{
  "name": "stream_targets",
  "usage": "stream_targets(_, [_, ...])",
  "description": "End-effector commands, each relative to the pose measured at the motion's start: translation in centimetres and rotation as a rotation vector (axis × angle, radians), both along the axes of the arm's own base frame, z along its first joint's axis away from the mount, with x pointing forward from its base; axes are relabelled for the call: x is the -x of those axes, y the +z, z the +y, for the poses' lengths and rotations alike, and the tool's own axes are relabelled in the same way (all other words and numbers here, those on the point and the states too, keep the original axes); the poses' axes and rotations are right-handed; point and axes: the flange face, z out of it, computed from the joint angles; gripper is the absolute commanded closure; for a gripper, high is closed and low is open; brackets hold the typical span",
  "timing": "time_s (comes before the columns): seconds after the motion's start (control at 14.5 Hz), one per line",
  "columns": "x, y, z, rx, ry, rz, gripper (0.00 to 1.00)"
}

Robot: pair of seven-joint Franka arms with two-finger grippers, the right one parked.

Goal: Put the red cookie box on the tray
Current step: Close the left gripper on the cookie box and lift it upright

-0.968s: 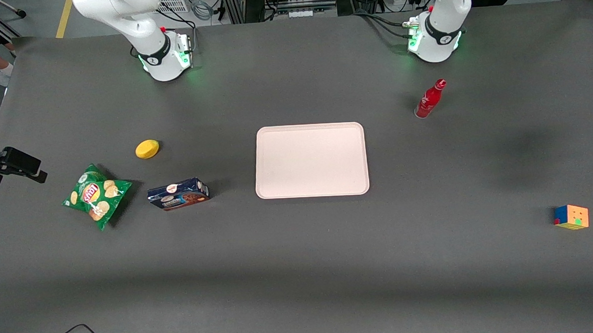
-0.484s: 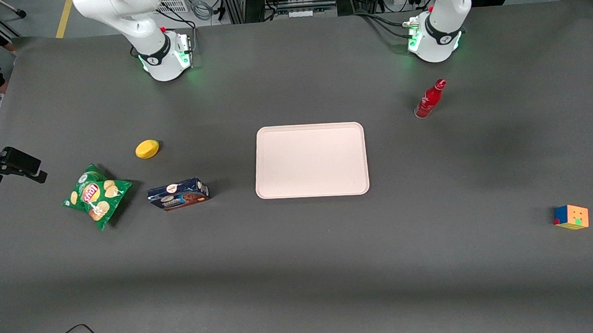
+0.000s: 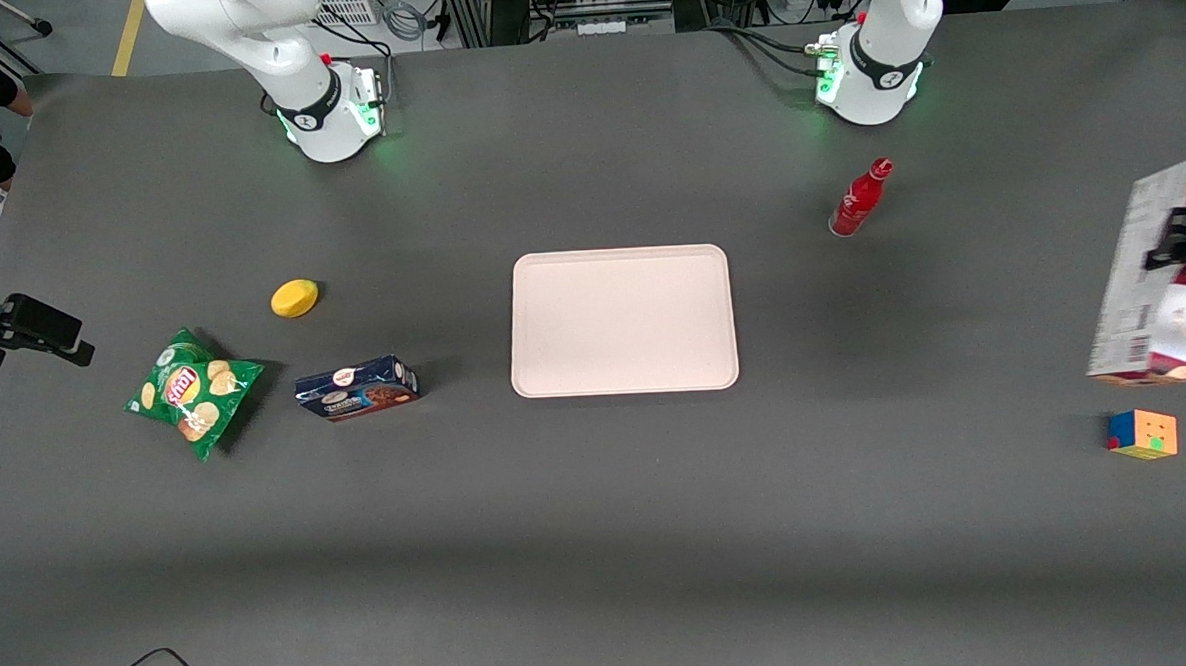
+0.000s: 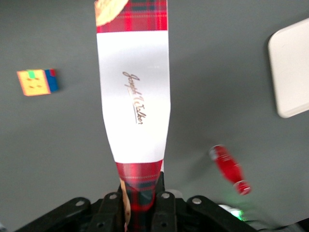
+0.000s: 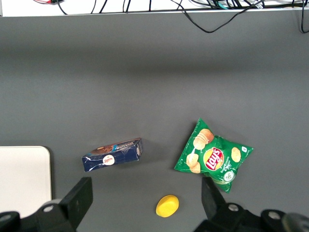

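The red cookie box (image 3: 1144,279) hangs in the air at the working arm's end of the table, its white barcode back toward the front camera. My left gripper (image 3: 1185,239) is shut on it at that view's edge. In the left wrist view the gripper (image 4: 140,205) clamps one plaid end of the box (image 4: 135,96), whose white band with script lettering points away from it. The pale pinkish-beige tray (image 3: 622,320) lies bare at the table's middle, well apart from the box; its corner shows in the left wrist view (image 4: 294,67).
A red bottle (image 3: 859,199) stands between tray and box, farther from the front camera. A colour cube (image 3: 1143,434) lies nearer the camera than the box. Toward the parked arm's end lie a dark blue cookie box (image 3: 357,388), a chips bag (image 3: 192,391) and a yellow lemon (image 3: 294,298).
The red cookie box, held by my gripper, has come into the front view from the working arm's end of the table. Nothing else moved.
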Motion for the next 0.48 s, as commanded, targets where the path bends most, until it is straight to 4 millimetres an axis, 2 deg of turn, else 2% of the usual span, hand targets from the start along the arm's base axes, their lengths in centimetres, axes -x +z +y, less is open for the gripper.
stream_targets(0.0, [0.9, 1.6, -7.8, -0.05, 0.147, 0.013, 0.9])
stream_targets(0.14, [1.2, 1.5, -13.1, -0.065, 0.215, 0.016, 0.9])
stream_targets(0.21, [1.6, 1.4, -16.4, -0.072, 0.248, 0.019, 0.9])
stream_targets(0.41, [3.2, 1.1, -24.2, -0.092, 0.35, 0.017, 0.91])
